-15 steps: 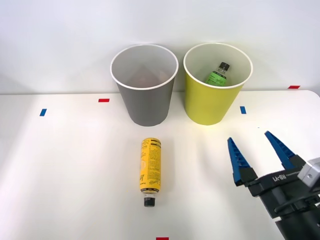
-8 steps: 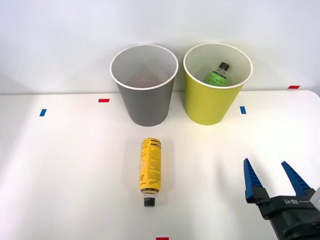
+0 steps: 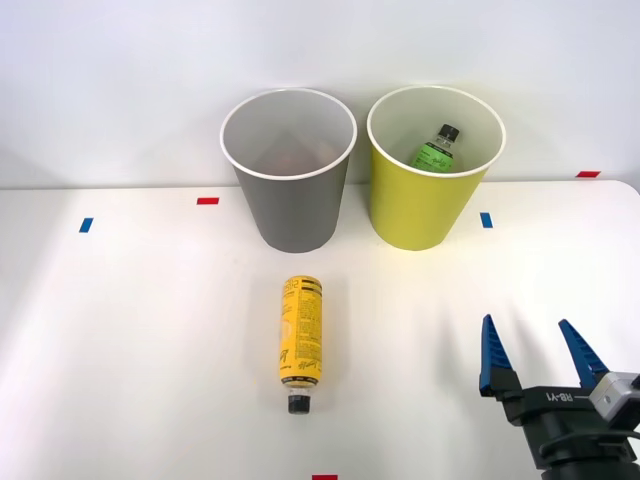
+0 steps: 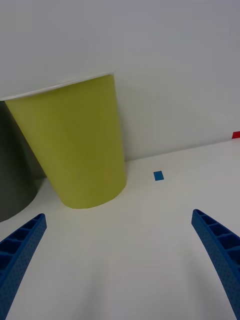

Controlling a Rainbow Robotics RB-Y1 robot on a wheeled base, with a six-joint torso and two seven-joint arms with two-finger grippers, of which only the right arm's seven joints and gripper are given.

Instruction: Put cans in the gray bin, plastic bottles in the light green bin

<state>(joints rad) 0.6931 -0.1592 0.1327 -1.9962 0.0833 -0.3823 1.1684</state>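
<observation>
A slim yellow-labelled plastic bottle [image 3: 300, 343] with a black cap lies on the white table, cap toward me, in front of the gray bin [image 3: 290, 208]. The light green bin [image 3: 420, 205] [image 4: 75, 150] stands to the right of the gray one and holds a green-labelled bottle [image 3: 436, 150]. No can is in sight. My right gripper [image 3: 530, 335] [image 4: 120, 230] hovers open and empty at the near right of the table, well to the right of the yellow bottle and in front of the light green bin.
Small blue tape marks [image 3: 486, 220] [image 4: 158, 175] and red tape marks [image 3: 207, 201] dot the table. A white wall rises right behind the bins. Open tabletop spreads to the left of the yellow bottle.
My right gripper drew back from in front of the light green bin toward the near right corner, staying open, then settled with a slight shift left. Bottles and bins did not move.
</observation>
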